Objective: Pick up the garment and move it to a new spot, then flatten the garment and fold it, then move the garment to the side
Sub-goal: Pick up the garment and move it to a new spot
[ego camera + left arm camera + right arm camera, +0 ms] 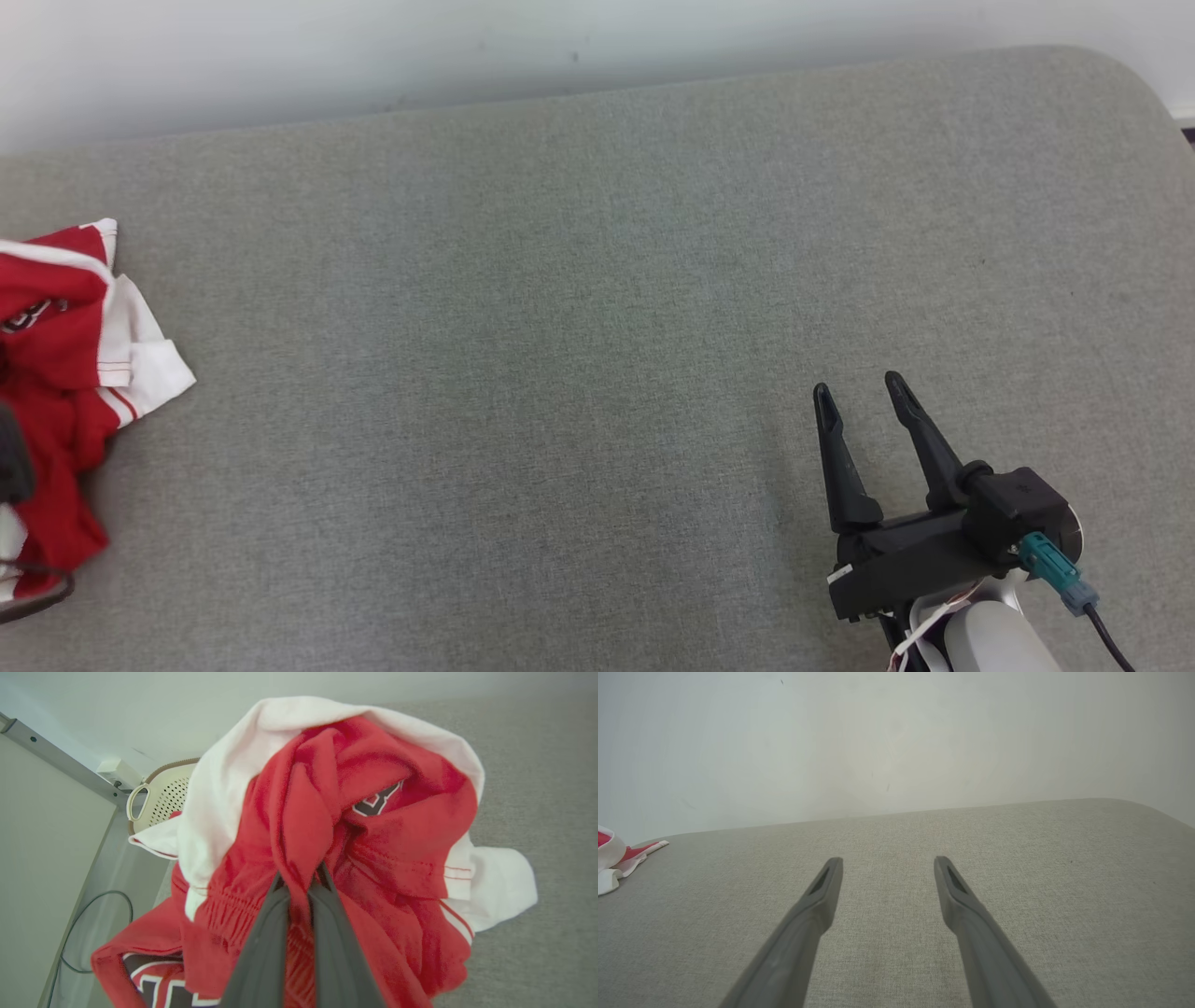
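Note:
A crumpled red and white garment [65, 364] lies at the far left edge of the grey padded surface [579, 373] in the head view. In the left wrist view the garment [336, 826] bunches up in front of the camera, and my left gripper [301, 879] is shut on a red fold of it. A corner of the garment [616, 856] peeks in at the left of the right wrist view. My right gripper [857, 389] hovers open over bare surface at the lower right, far from the cloth, its fingers [829, 877] spread with nothing between them.
A pale wall runs behind the surface's far edge. In the left wrist view a cream perforated basket [161, 798], a metal frame [60, 760] and a dark cable [93, 924] on the floor sit beyond the surface's left side. The surface's right end is rounded.

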Robot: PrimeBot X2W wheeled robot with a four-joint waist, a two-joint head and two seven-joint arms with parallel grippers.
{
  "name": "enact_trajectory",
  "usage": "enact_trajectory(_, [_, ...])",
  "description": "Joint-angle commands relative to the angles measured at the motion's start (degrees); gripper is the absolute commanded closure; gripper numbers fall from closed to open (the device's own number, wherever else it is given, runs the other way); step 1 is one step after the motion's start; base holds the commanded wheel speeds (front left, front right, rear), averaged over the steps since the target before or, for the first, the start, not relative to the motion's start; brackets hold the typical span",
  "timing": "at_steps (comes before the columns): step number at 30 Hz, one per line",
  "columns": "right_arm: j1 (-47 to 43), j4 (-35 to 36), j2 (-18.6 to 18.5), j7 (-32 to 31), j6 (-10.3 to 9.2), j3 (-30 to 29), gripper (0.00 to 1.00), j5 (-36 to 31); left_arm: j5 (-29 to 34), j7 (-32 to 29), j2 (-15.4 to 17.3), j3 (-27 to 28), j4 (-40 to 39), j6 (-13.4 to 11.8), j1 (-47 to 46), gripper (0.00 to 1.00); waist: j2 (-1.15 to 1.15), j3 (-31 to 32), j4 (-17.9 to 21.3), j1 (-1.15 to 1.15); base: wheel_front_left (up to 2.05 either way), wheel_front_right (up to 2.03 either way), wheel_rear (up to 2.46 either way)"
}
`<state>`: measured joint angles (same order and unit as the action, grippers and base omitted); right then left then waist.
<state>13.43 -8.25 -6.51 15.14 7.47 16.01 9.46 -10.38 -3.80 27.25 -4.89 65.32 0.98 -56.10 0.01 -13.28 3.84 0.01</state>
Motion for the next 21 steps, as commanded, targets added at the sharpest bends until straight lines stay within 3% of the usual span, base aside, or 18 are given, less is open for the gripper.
enact_trajectory(1, [-0.3,-0.2,0.1,0.2,0.04,0.0,0.0,0.2,0.8,1.7,0.1,-0.7,-0.7,0.5,-0.8,1.0,-0.01,0.6,-0.4,-0.01,0.0,0.0,0.0])
enact_trajectory(9, [-1.3,-0.9,0.2,0.2,0.04,-0.5,0.0,0.5,1.8,10.3,-1.4,-3.6,-6.6,2.6,-4.8,1.0,-0.01,3.6,-2.1,-0.01,0.0,0.0,0.0])
enact_trajectory(21, [-2.4,-1.0,1.3,0.2,0.04,-1.4,0.0,1.0,3.6,10.5,-6.2,-10.2,-19.3,5.1,-8.0,1.0,-0.01,6.3,-1.6,-0.01,0.0,0.0,0.0])
